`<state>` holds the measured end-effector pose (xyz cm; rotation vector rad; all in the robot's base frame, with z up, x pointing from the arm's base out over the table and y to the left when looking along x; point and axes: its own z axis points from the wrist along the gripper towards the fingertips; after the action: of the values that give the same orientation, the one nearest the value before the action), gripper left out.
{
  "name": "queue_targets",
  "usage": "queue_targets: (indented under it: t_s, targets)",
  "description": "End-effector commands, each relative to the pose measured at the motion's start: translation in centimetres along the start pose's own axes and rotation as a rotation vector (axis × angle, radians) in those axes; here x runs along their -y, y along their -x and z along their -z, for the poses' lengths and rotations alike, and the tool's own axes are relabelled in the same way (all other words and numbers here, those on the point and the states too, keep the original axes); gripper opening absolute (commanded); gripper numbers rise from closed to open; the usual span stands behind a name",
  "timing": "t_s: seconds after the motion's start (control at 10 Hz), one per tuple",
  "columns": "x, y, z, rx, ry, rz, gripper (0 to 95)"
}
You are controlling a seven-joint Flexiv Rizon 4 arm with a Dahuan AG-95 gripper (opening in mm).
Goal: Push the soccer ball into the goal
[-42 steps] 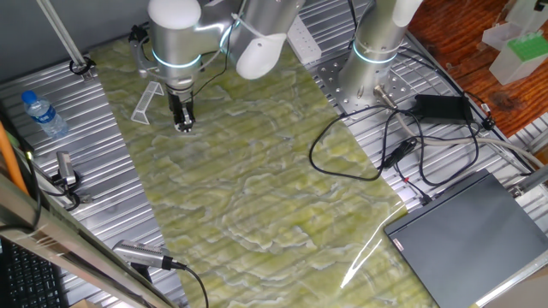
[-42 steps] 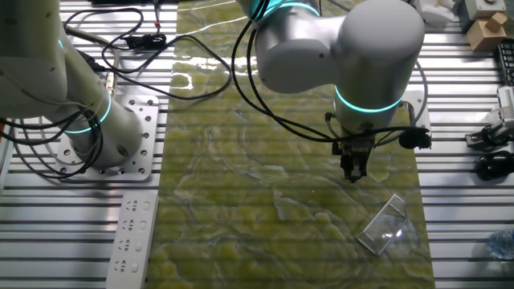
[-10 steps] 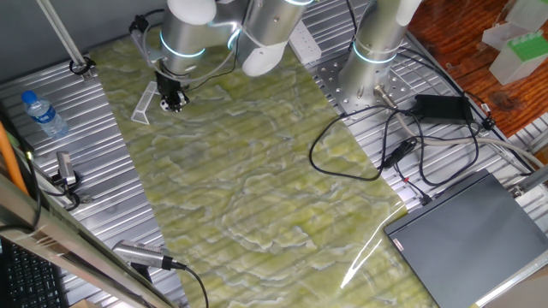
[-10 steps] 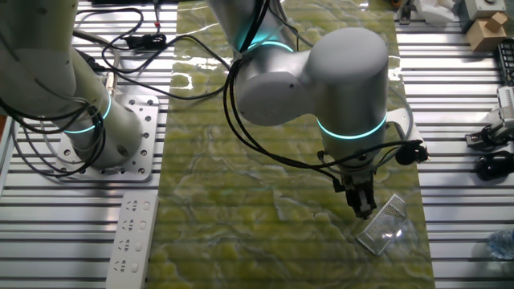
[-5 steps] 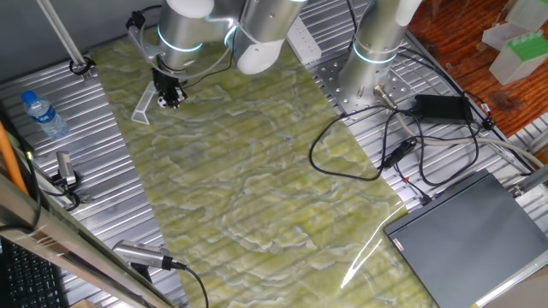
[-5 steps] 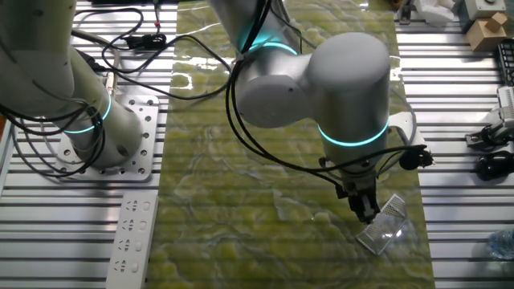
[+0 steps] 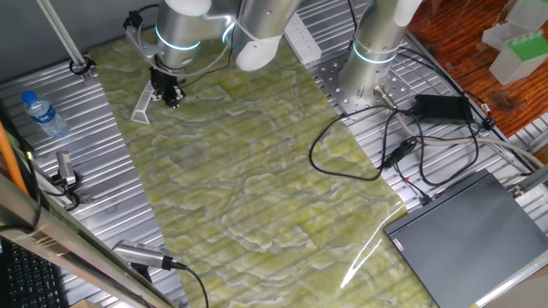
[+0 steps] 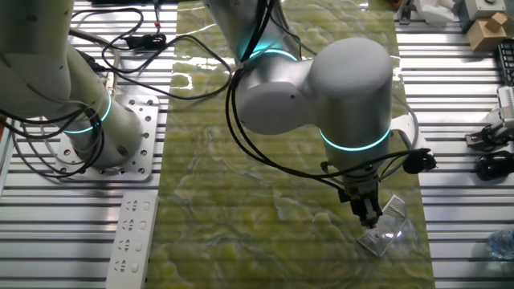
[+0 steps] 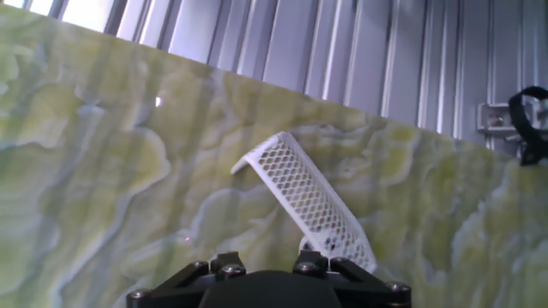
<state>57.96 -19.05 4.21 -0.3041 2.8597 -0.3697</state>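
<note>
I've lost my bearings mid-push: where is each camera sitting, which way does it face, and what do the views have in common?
One fixed view: high above the table, looking down at the green mat; shows the arm and gripper beside the goal, water bottle at left.
The other fixed view: high on the opposite side, looking down; arm's big joint fills the centre, gripper at the goal.
Hand view: on the hand, looking along the fingers; the gripper's fingers show at the bottom edge, goal ahead.
Shared: goal and mat; ball unseen.

Water bottle (image 7: 43,115) left on metal table (image 7: 86,171). Green marbled mat (image 7: 248,180) centre. Laptop (image 7: 467,239), black cables (image 7: 402,145), power strip (image 8: 132,238) around.
</note>
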Motion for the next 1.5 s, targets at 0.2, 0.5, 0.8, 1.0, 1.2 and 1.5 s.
queue_targets:
  t_s: [0.2,0.5,0.8,1.0,1.2,1.5]
  targets:
    - [-0.3,-0.1,-0.2,-0.021,0.111,-0.095,19.0]
    - [-0.5,-0.5,-0.1,-0.031,0.180,-0.147,0.0]
    - [-0.5,-0.6,0.2,-0.047,0.216,-0.171,0.0]
    - [-0.7,-0.5,0.5,-0.063,0.226,-0.178,0.0]
    - [-1.1,-0.5,0.7,-0.069,0.224,-0.176,0.0]
    - [-1.9,0.5,1.7,-0.085,0.223,-0.175,0.0]
